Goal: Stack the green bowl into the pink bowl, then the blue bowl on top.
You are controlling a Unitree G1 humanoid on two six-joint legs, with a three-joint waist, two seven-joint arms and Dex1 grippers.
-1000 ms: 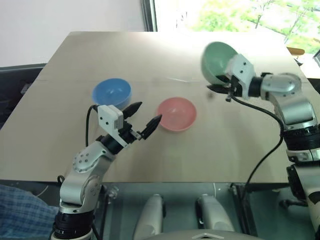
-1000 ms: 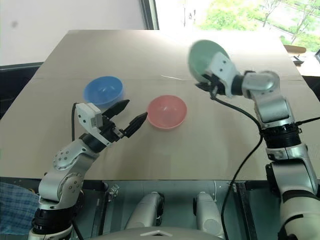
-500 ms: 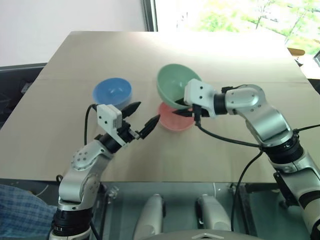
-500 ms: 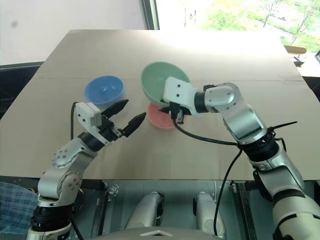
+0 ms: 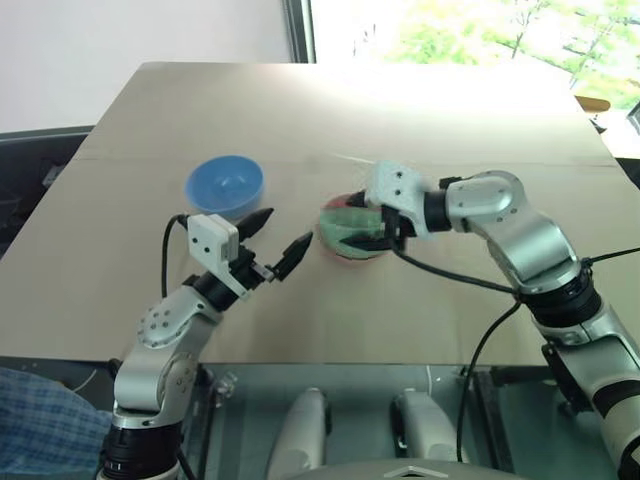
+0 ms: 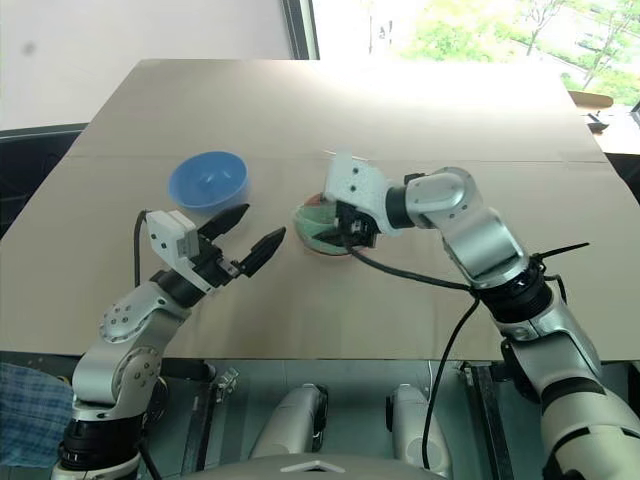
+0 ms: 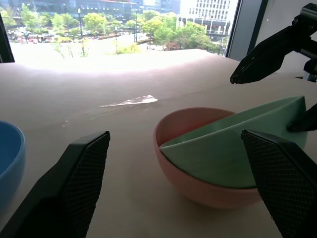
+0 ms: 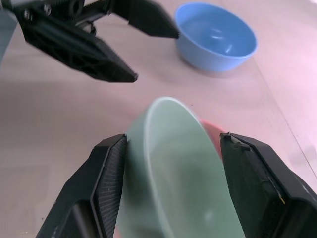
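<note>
Now green bowl [image 7: 233, 148] tilted in pink bowl [image 7: 198, 183] — between right hand [image 8: 171, 198] fingers.

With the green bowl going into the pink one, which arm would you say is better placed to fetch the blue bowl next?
Probably left: the open left gripper hovers just beside the blue bowl, while the right gripper is at the green bowl, tilted in the pink bowl.

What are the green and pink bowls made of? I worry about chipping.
Both look like plastic. The green bowl has a thin rim and a smooth, matte, even mint surface. The pink bowl has a smooth wall with a soft sheen.
</note>
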